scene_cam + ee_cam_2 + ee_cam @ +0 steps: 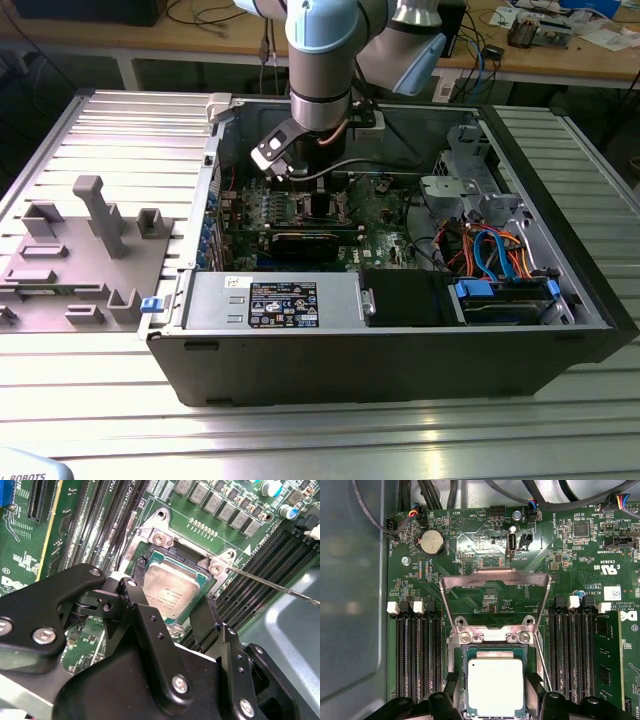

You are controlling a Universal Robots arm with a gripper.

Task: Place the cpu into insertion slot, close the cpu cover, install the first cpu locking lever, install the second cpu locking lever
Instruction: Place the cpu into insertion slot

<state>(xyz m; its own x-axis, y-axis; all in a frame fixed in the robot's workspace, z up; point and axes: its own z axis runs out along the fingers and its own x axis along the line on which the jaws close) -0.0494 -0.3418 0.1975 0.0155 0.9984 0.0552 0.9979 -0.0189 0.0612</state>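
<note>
Grey fixture: on the worktop at the exterior view's left, right beside the computer case
Power-supply box: along the case's near wall, no part of this step
Arm: reaches straight down into the case, over the green board
Claw: part open around the cpu, one fingertip beside each of two opposite edges
Cpu position: lying flat inside the insertion slot, silvery face up, seemingly level with the rim
Cpu cover: swung up and open, not touching the chip
Locking lever: thin wire, unlatched, running out beside the memory slots
Blue cables: at the exterior view's right, well apart from the slot
Step in hand: seating the cpu, by my reading nearly done
Doing it well: hold the chip flat and square to the slot, with no sideways drag over the contacts; let its own weight settle it rather than pressing; any easing of the grip should be even, so neither fingertip tips a corner up
</note>
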